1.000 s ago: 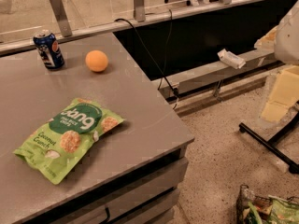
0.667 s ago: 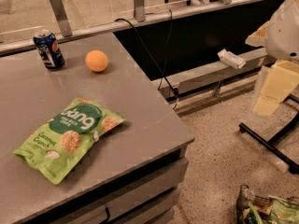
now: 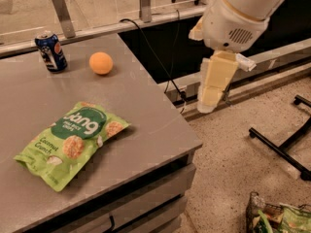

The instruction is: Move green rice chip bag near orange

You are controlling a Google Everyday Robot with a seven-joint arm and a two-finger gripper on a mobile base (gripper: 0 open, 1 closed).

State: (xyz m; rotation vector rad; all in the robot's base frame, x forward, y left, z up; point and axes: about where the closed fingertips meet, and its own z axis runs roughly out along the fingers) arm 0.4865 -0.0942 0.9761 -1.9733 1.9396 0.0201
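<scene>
Lime-green and flat, with a dark green round logo and pictures of round rice chips: the green rice chip bag (image 3: 73,142), lying face up on the front left part of the grey metal table (image 3: 146,106), turned a little askew. Well apart from it, toward the back of the table — the small smooth round orange (image 3: 101,63), and near that on the left, an upright blue soda can (image 3: 51,51). Off the table at the right, hanging in the air above the floor: the cream-coloured gripper (image 3: 209,103) under its white wrist, pointing down, with nothing seen in it. Open — though not easy to tell from this side.

Probably very light and soft, puffed with air, with brittle chips inside; so better not to squeeze hard in the middle. Smooth foil, likely slippery, and too flat for a grip across the whole width. Best to pinch the sealed edge or corner nearest to the orange, then lift only a little and carry toward the fruit. To watch for: sliding of the bag at first touch, and rolling of the orange if bumped.
</scene>
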